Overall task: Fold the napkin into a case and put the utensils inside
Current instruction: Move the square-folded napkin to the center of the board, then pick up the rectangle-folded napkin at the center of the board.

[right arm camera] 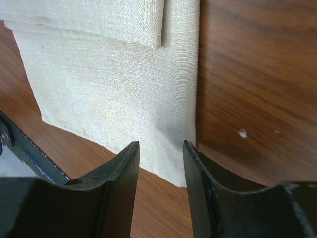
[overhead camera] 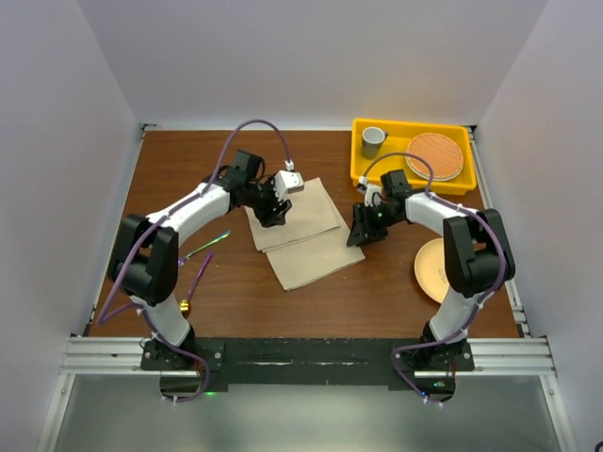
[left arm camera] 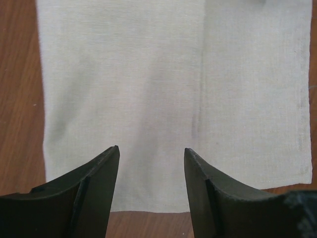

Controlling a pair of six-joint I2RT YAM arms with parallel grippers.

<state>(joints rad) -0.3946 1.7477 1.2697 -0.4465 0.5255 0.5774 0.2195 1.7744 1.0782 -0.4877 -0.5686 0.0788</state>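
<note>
As it lies folded, plain beige napkin (overhead camera: 311, 252), flat, two overlapping layers

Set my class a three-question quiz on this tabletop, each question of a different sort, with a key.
1. True or false: the fork and spoon lie inside the napkin.
2. Where does the grey cup stand? A on the napkin; B in the yellow bin; C beside the fork.
3. Which gripper is at the napkin's right-hand edge in the top view?
Key: 1 false, both lie on the table, left of the napkin. 2 B. 3 the right gripper, jaws apart.
</note>
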